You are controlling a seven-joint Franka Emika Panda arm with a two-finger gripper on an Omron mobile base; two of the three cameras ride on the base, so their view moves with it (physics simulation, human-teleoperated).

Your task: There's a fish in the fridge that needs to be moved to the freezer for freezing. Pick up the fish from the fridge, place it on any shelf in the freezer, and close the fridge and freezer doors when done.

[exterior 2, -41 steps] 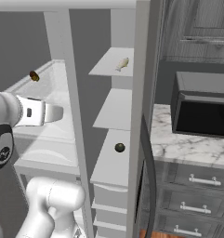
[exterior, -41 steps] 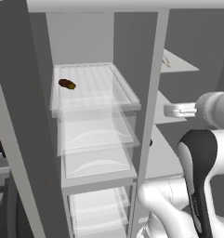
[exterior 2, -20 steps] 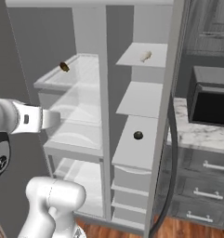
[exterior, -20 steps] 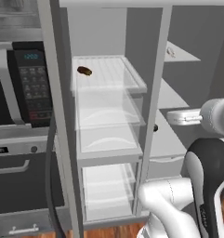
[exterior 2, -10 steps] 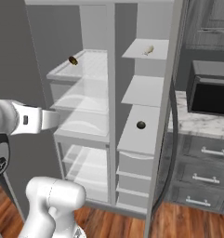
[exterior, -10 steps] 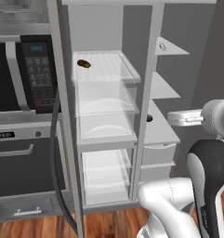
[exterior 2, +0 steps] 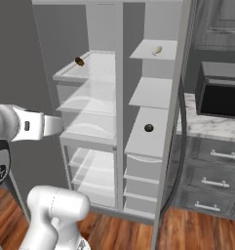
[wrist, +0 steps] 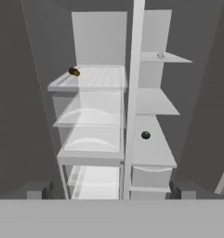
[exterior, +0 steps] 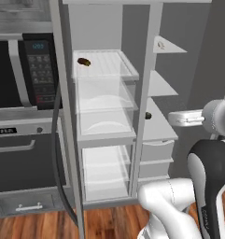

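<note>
The small cream-white fish [exterior 2: 157, 50] [exterior: 161, 45] [wrist: 161, 55] lies on the top shelf [exterior 2: 163, 53] of the freezer [wrist: 153, 97], the narrow right-hand section. The fridge [wrist: 92, 107] is the wider section to its left, with a ribbed glass shelf [exterior: 109, 65]. Both doors stand open: the fridge door [exterior: 62, 116] and the freezer door [exterior 2: 181, 97] show edge-on. My gripper [wrist: 111, 190] is open and holds nothing. It hangs well back from the unit, facing it at mid height, with one fingertip [wrist: 39, 188] low at the left and one low at the right.
A dark reddish-brown lump [exterior: 84, 61] [wrist: 74, 71] sits on the glass shelf. A small dark ball [exterior 2: 148, 128] [wrist: 145, 135] rests on a lower freezer shelf. A black microwave [exterior: 20, 70] [exterior 2: 221, 93] and grey drawers [exterior 2: 211, 180] flank the unit. Wood floor [exterior 2: 187, 234] lies in front.
The whole picture has shifted: the base has backed away from the unit, which now shows smaller and down to the floor. Fish, lump and ball lie where they were. The gripper stays open.
</note>
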